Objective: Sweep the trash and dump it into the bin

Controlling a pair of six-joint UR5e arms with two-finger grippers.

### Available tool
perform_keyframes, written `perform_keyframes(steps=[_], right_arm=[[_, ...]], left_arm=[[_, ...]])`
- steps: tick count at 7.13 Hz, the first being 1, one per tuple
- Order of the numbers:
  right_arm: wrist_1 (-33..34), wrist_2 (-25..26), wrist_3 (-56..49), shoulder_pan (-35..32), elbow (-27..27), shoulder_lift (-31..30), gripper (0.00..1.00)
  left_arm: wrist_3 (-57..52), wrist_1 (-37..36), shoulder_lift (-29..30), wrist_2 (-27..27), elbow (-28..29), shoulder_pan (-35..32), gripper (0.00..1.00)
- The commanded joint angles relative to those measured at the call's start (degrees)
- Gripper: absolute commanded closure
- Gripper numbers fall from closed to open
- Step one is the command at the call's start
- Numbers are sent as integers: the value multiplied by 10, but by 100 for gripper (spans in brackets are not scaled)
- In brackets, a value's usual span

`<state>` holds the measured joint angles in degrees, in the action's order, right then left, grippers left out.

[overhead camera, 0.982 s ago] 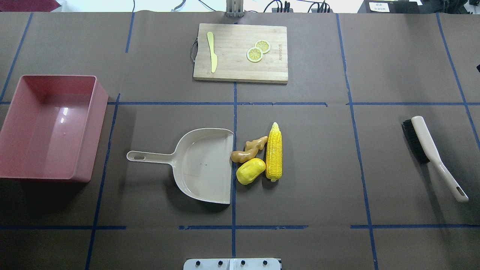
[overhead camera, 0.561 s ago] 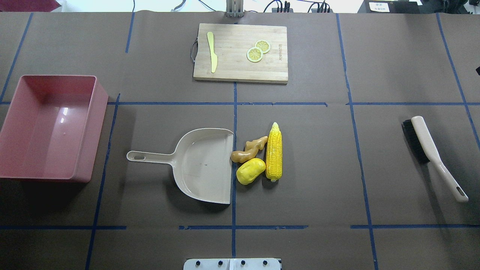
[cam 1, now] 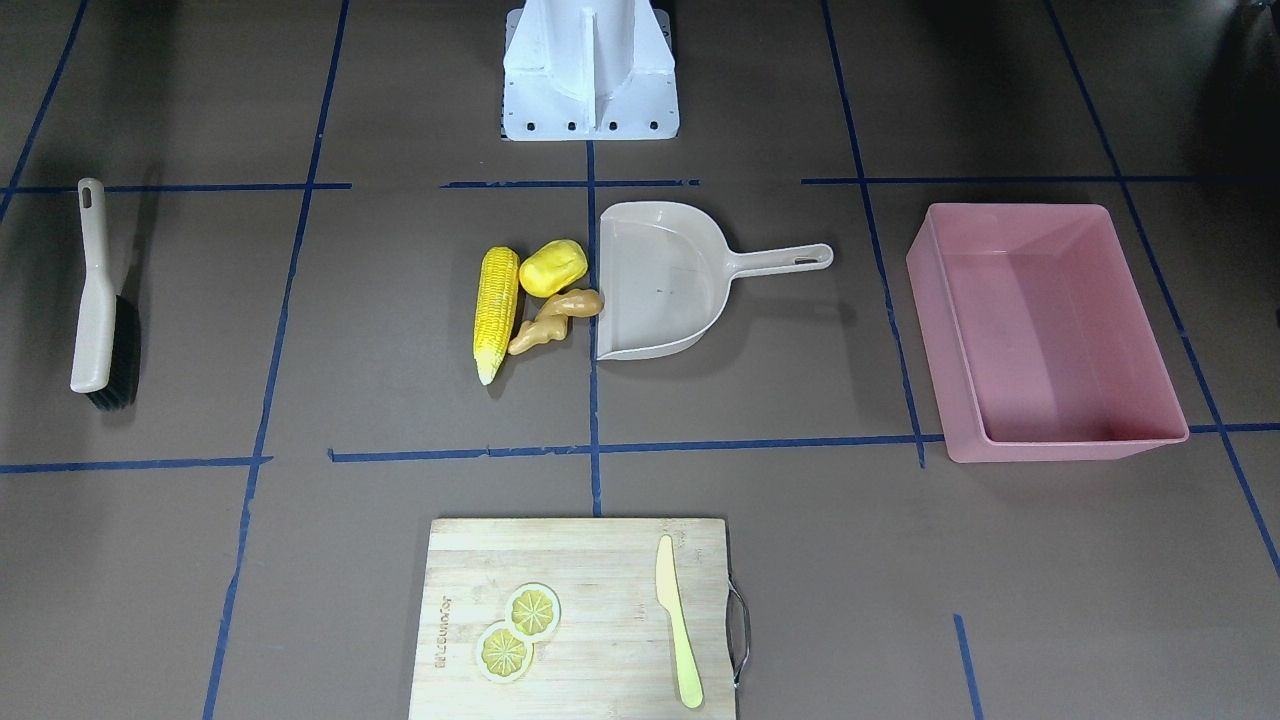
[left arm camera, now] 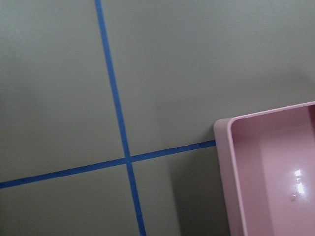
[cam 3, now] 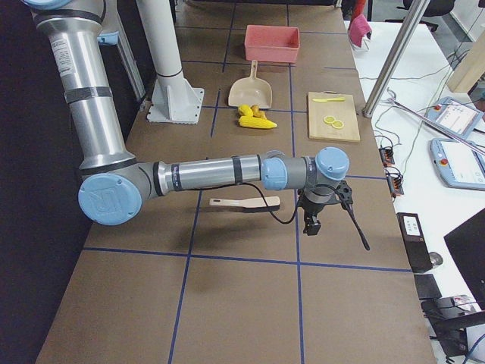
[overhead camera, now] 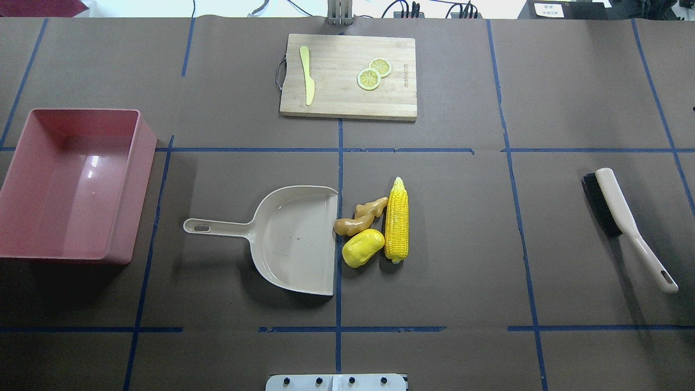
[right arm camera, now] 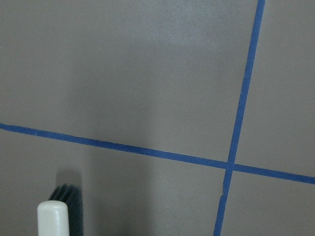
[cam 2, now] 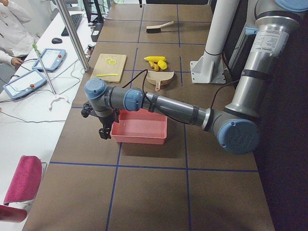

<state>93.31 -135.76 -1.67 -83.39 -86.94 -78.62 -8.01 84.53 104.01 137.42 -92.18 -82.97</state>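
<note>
The corn cob, the stubby yellow lump and the tan ginger root lie together just off the open mouth of the beige dustpan. The pink bin stands empty at the table's left end. A beige brush with black bristles lies at the right end. My left gripper hangs beside the bin's outer end and shows only in the exterior left view. My right gripper hangs beyond the brush and shows only in the exterior right view. Both are open.
A wooden cutting board at the far middle holds a pale yellow knife and two lemon slices. The robot's base stands at the near edge. The left wrist view shows the bin's corner; the right wrist view shows the brush's tip.
</note>
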Motion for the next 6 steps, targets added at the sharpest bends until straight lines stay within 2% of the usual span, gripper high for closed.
perform_keyframes(steps=[1, 2, 3, 4, 5, 6], right_arm=[[-20, -7, 2, 1, -35, -35, 0], [-21, -22, 2, 3, -57, -53, 0], [-23, -23, 14, 29, -106, -84, 0], [-24, -19, 104, 60, -156, -107, 0], [-65, -14, 206, 91, -190, -128, 0], [-142, 2, 268, 129, -199, -178, 0]], left_arm=[[4, 117, -43, 14, -4, 25, 0], [109, 133, -36, 27, -24, 60, 0], [193, 147, -5, 33, -43, 122, 0], [193, 149, 29, 29, -48, 174, 0], [193, 149, 74, 26, -48, 206, 0], [199, 148, 107, 27, -48, 236, 0]])
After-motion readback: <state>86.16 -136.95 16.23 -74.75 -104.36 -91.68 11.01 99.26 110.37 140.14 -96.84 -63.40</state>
